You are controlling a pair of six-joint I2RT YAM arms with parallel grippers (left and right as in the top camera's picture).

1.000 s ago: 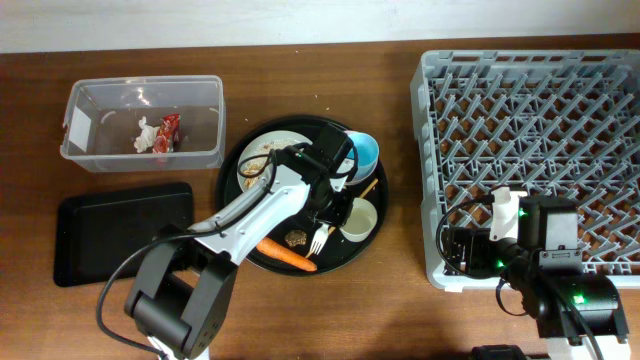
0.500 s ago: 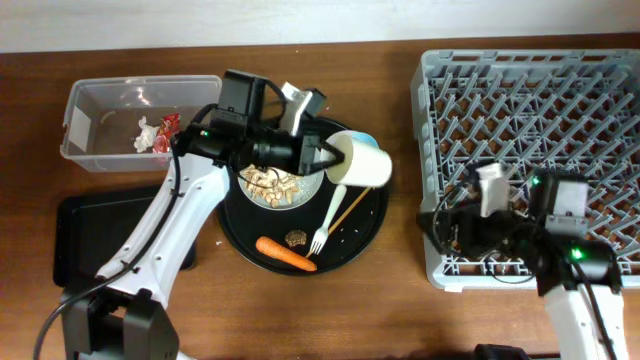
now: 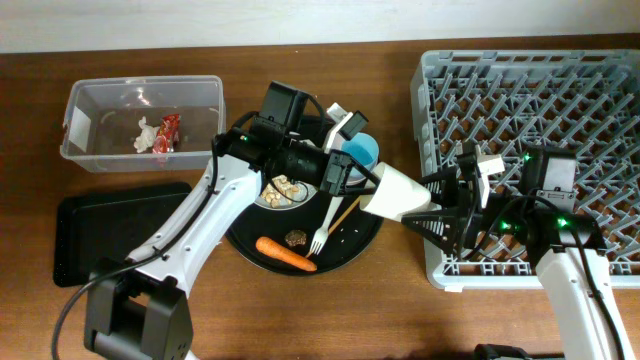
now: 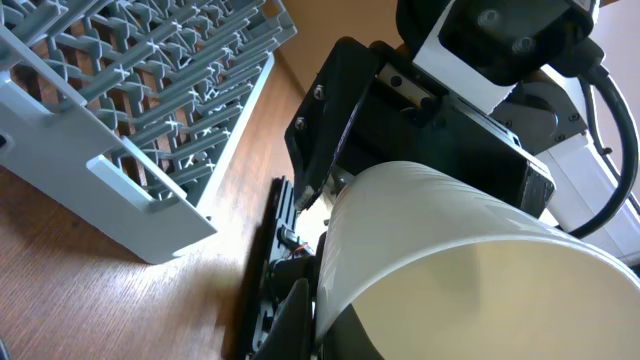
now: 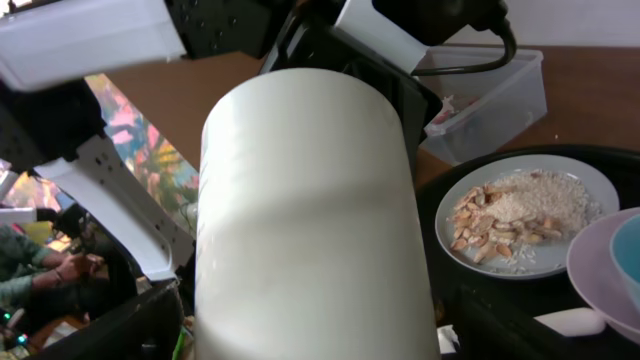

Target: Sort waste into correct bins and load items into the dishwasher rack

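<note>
My left gripper [image 3: 347, 172] is shut on the rim of a white cup [image 3: 395, 192] and holds it on its side in the air, between the round tray and the grey dishwasher rack [image 3: 530, 80]. The pinched rim shows in the left wrist view [image 4: 318, 310]. My right gripper [image 3: 432, 208] is open, its fingers spread on either side of the cup's base [image 5: 310, 220] with small gaps. A white plate [image 3: 285, 192] holds beige food scraps. An orange carrot [image 3: 285, 253], a brown lump [image 3: 296, 239], a white fork [image 3: 322, 225], a wooden stick [image 3: 350, 212] and a blue bowl [image 3: 362, 150] lie nearby.
The round black tray [image 3: 250, 262] holds these things. The clear tub [image 3: 140, 150] at the back left holds a red wrapper [image 3: 168, 133] and white tissue [image 3: 146, 135]. The shallow black tray [image 3: 120, 232] lies in front of the tub. The rack's front left corner [image 4: 150, 215] is close to both arms.
My left gripper has lifted the white cup off the round tray and carried it right. My right gripper has come left from the rack and its open fingers now flank the cup.
</note>
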